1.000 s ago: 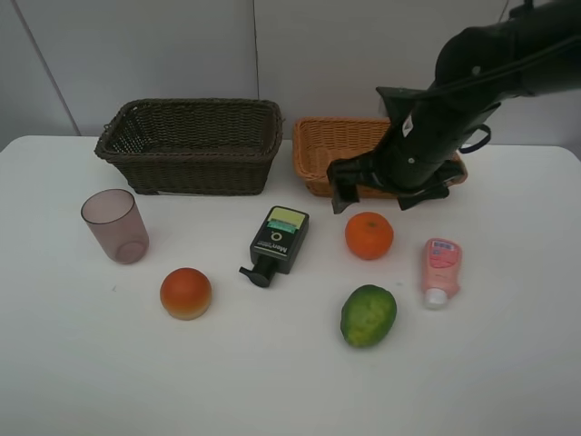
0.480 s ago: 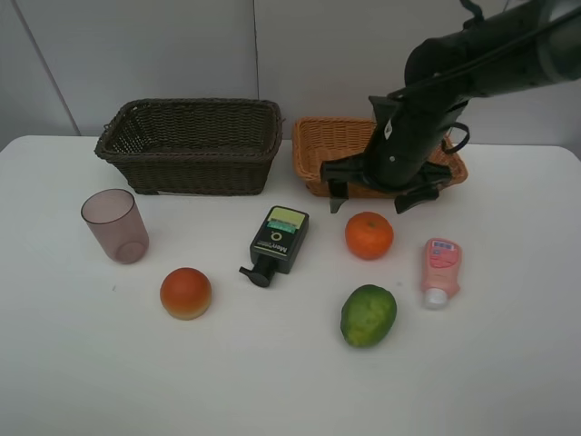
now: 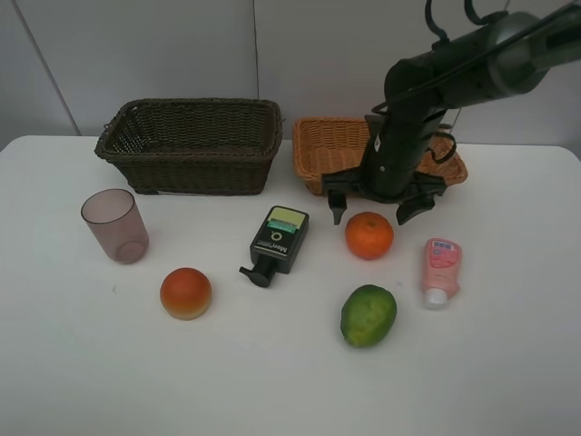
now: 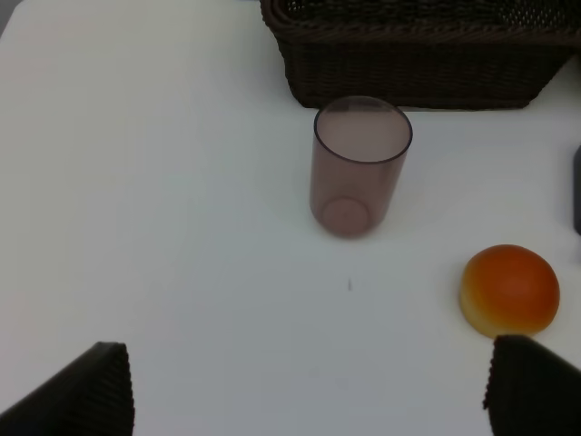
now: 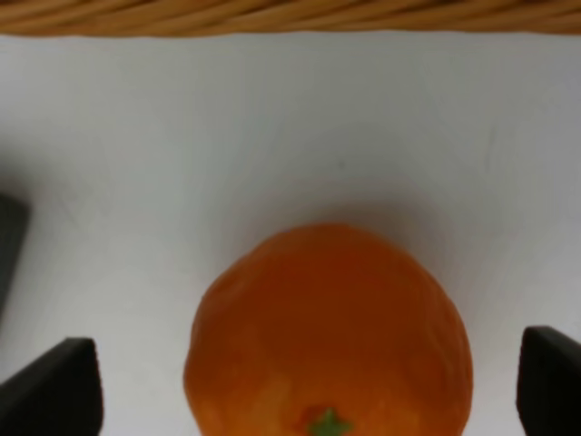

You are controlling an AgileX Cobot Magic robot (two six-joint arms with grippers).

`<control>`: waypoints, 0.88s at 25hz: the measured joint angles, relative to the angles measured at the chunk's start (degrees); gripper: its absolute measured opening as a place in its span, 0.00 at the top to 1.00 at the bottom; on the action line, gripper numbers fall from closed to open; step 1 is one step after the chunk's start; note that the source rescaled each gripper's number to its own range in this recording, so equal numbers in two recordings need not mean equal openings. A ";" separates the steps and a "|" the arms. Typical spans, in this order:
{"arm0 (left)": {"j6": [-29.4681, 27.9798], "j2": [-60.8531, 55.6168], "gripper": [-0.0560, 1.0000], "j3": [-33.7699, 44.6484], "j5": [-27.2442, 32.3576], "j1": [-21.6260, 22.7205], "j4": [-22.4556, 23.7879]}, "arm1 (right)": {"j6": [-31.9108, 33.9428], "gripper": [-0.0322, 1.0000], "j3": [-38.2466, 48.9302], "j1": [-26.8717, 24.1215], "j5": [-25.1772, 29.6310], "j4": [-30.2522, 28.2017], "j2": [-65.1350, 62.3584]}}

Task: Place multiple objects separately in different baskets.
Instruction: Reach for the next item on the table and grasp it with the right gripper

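- Right gripper (image 3: 369, 211) hung over the round orange fruit (image 3: 369, 236), jaws spread wide with one finger to each side of it. It held nothing, and the wrist view showed bare table between each finger and the peel.
- Orange sat on the white table (image 3: 272, 391), just in front of the shallow light-tan wicker basket (image 3: 313, 145). I could not tell how far the fingertips stood off the tabletop.
- Left gripper (image 4: 313, 391) was also wide open and empty. It was over bare table near the translucent purple cup (image 3: 115, 225) and the orange-red round bun (image 3: 186, 292), touching neither.
- Both baskets looked empty from the high camera, the deep dark-brown wicker basket (image 3: 191, 168) included. All six items were on the table, so I judged no placement done yet.
- Also unsorted: the black pump bottle (image 3: 280, 239) lying flat, the green lime-like fruit (image 3: 369, 315) and the pink tube bottle (image 3: 441, 268).
- Step in hand, as I read it: lining up to pick the orange, the first item.
- Next move, my call: lower until the fingers bracket the fruit's widest part, close gently and centred so it cannot roll away, then lift clear of the rim and carry it to the tan basket behind.
- Pump bottle lay near that side's finger, so I'd watch that on the descent.
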 joint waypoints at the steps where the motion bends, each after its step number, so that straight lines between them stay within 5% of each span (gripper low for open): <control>1: 0.00 0.00 0.00 0.00 0.00 0.00 0.00 | 0.63 0.01 0.00 0.00 -0.14 -0.51 0.41; 22: 0.00 0.00 0.00 0.00 0.00 0.00 0.00 | 3.42 0.01 -0.01 0.00 -2.57 -2.57 5.34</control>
